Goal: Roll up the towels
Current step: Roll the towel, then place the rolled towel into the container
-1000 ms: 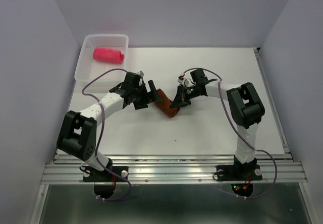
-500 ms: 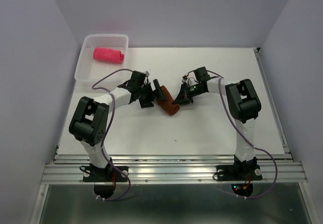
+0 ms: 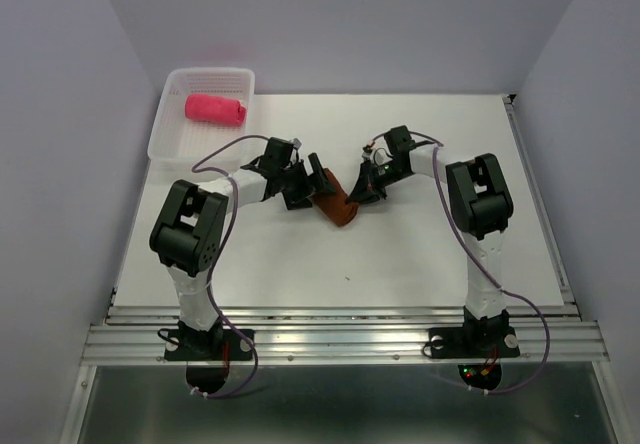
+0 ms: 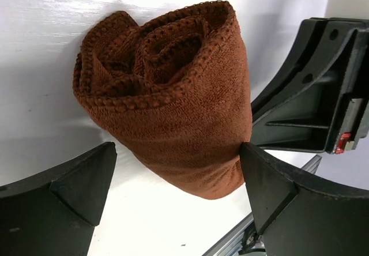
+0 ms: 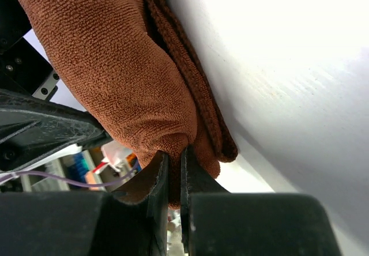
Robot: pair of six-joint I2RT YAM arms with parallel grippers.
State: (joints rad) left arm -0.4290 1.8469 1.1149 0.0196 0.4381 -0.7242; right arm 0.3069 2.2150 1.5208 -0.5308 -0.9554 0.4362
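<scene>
Brown towel (image 3: 337, 209) rolled; right tool (image 5: 173, 165) clamped on its edge; left tool (image 4: 176, 152) apart, straddling it; we judge next: close left, carry to basket (image 3: 165, 114) at 10 o'clock.

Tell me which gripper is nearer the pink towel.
Left. In the top view, the left gripper sits below-right of the pink towel, straddling the brown towel; the right gripper pinches it from farther right.
</scene>
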